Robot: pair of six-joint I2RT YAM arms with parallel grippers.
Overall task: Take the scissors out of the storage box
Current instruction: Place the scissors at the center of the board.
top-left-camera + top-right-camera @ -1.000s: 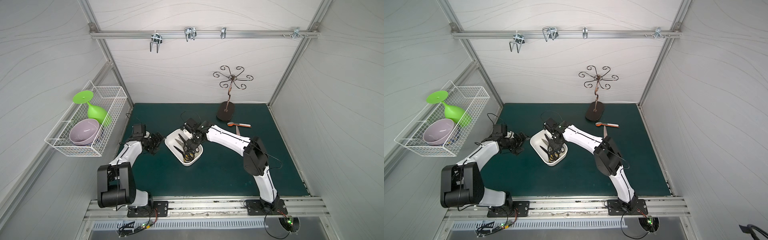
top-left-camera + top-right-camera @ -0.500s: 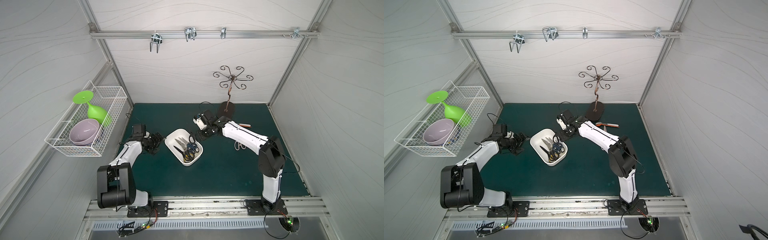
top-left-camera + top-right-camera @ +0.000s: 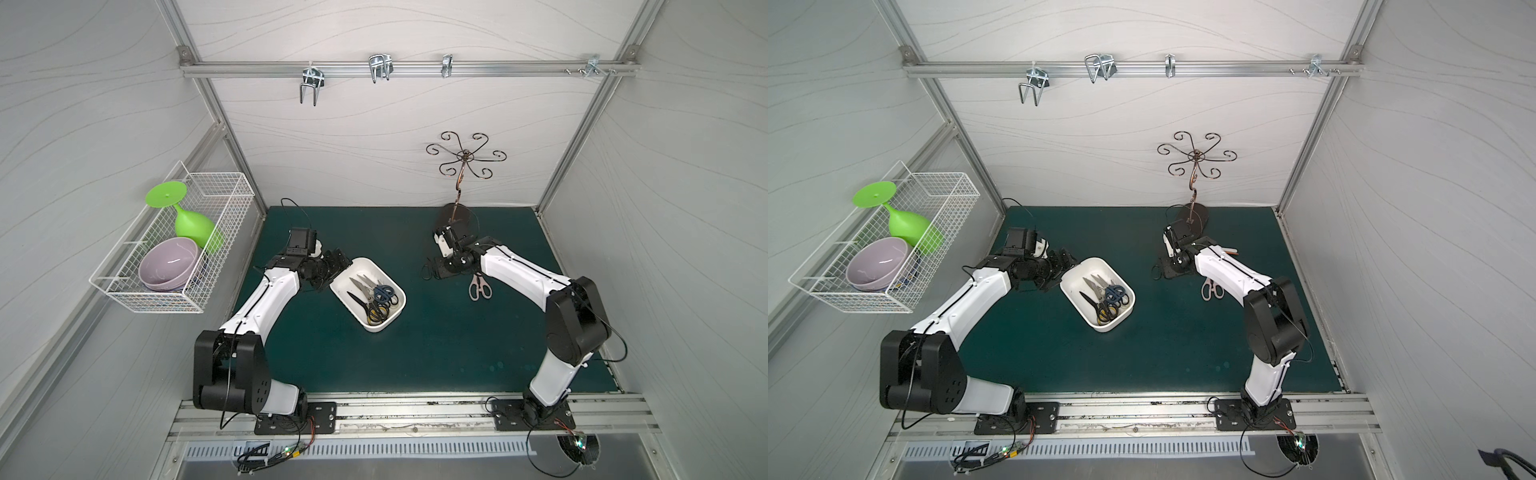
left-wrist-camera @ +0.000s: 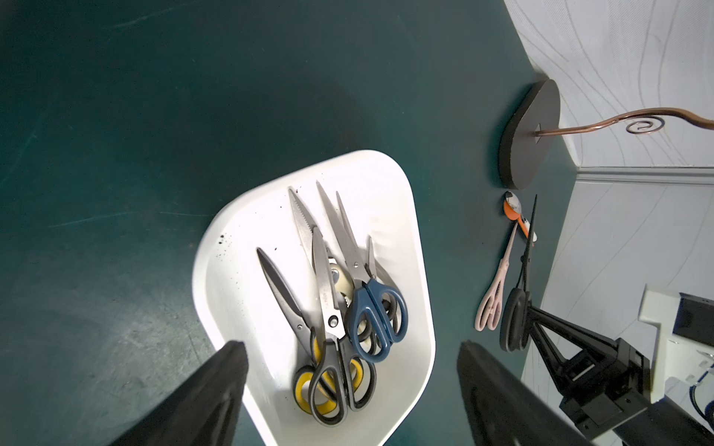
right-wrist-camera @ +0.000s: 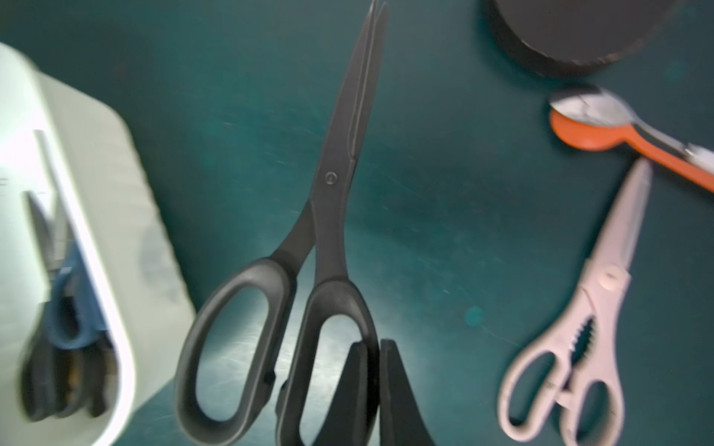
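1. The matt all-black scissors (image 5: 328, 239) hang above the dark green counter (image 3: 436, 340), well apart from the shallow white plastic storage box (image 4: 415, 270). They are probably about to be laid near the pale pink shears (image 5: 579, 328) lying out there.
2. The right fingers (image 5: 398, 394) are clenched on the rim of one black handle loop, with the blades pointing away.
3. The left fingers (image 4: 220, 386) are spread wide, straddling the box's near end, probably to steady it; contact is unclear.
4. Several pairs, including the blue-handled scissors (image 4: 376, 309), lie stacked in the box.

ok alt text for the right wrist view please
The right gripper is shut on one handle loop of black scissors over the green mat. Pink scissors and an orange spoon lie nearby; the white storage box holds more scissors.
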